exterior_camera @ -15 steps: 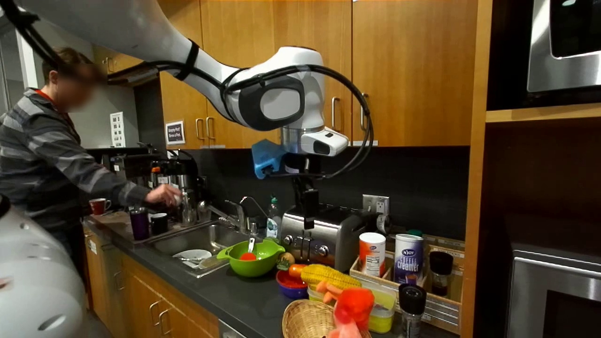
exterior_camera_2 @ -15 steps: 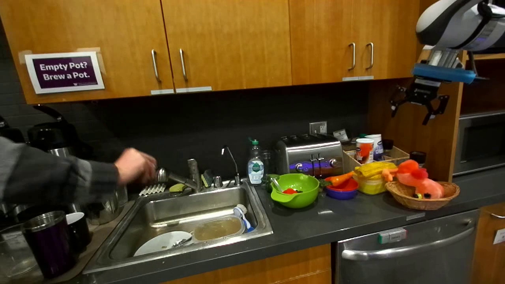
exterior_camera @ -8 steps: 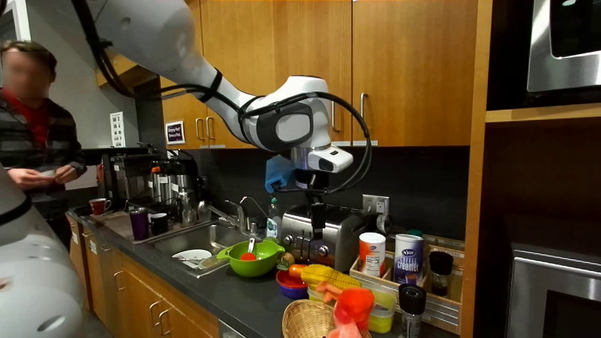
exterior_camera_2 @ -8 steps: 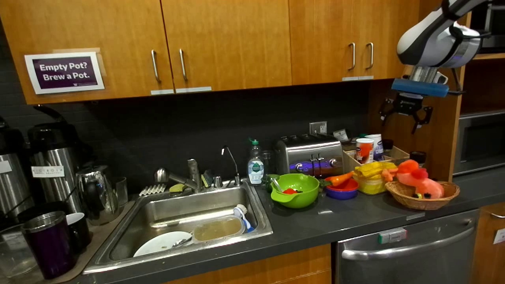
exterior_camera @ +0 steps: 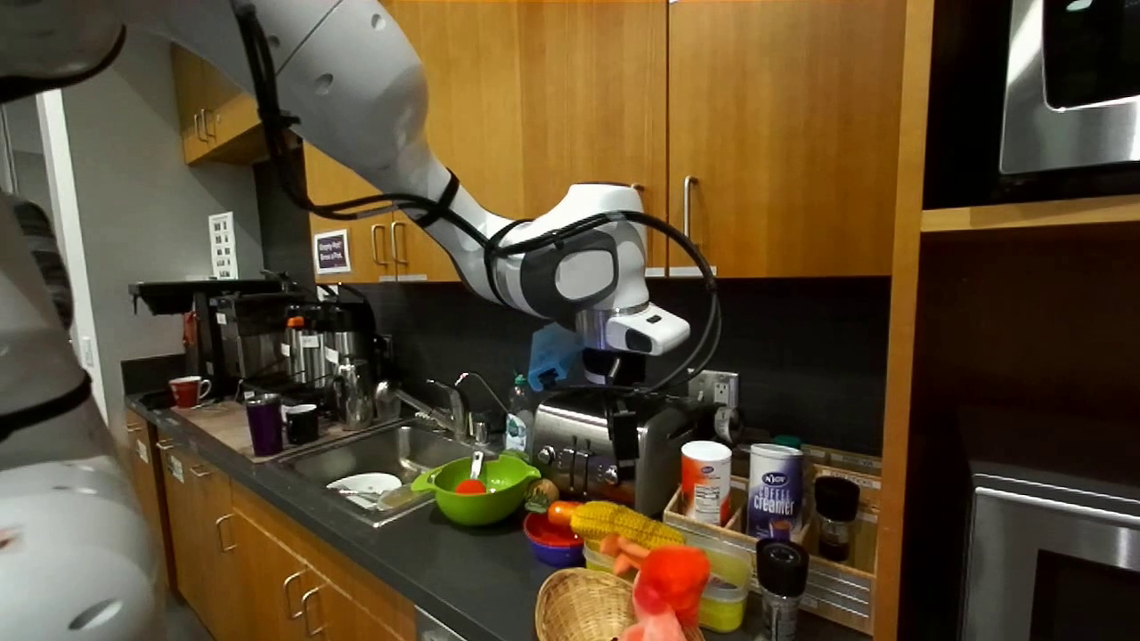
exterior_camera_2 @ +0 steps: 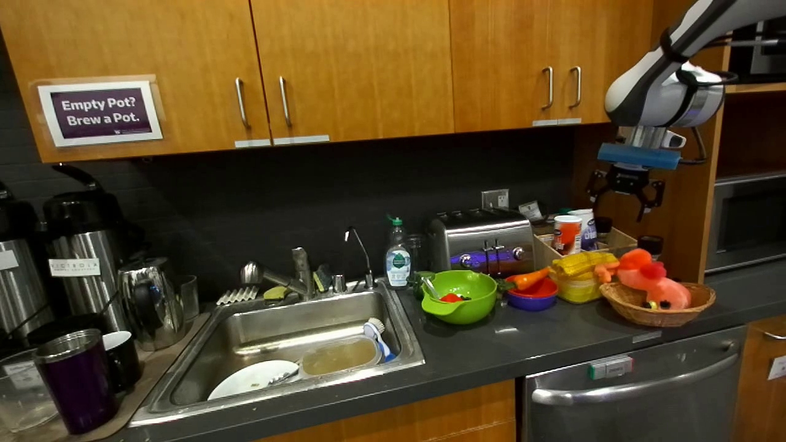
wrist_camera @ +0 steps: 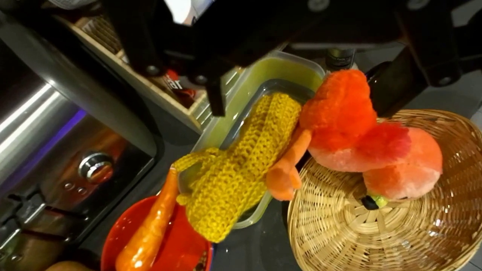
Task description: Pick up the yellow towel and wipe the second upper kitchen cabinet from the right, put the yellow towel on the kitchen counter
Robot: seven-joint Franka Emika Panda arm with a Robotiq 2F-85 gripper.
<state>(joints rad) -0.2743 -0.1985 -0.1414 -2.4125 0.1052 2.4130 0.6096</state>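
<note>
Lowered since the earlier frames: the gripper (exterior_camera_2: 616, 209), brought down by the smooth white arm (exterior_camera: 356, 89) toward the items on the kitchen counter (exterior_camera_2: 466, 350). A shift of the person (exterior_camera: 49, 254) is also noted; only a strip of striped grey cloth is now seen, partly hidden by the arm, in an exterior view.

Fingers (wrist_camera: 216, 98): matte black, angular, jointed; spread wide apart and positioned above the yellow towel (wrist_camera: 241, 162), clear of contact.

Yellow towel: laid across a translucent plastic tub (wrist_camera: 297, 66) of rounded-rectangular form. Coarse knit noted, with chunky loops in ribbed rows. It is bunched into an elongated roll, one end extended past the tub's rim and overlapping the red bowl (wrist_camera: 180, 244) in the wrist view.

Neighbouring items: a glossy, tapered carrot (wrist_camera: 148, 233) is laid over the smooth red bowl. A fuzzy plush toy (wrist_camera: 339, 109) in orange-red and salmon is placed in a shallow wicker basket (wrist_camera: 444, 218) of pale woven strips; its orange limbs (wrist_camera: 284, 184) are seen just beside the towel, contact not resolvable. The toaster (exterior_camera_2: 485, 233) is faced in polished steel, with rounded edges.

Above, the upper cabinets (exterior_camera_2: 356, 67) are formed of flat honey-brown wood, visibly grained, and fitted with slim metal handles (exterior_camera_2: 285, 101).
</note>
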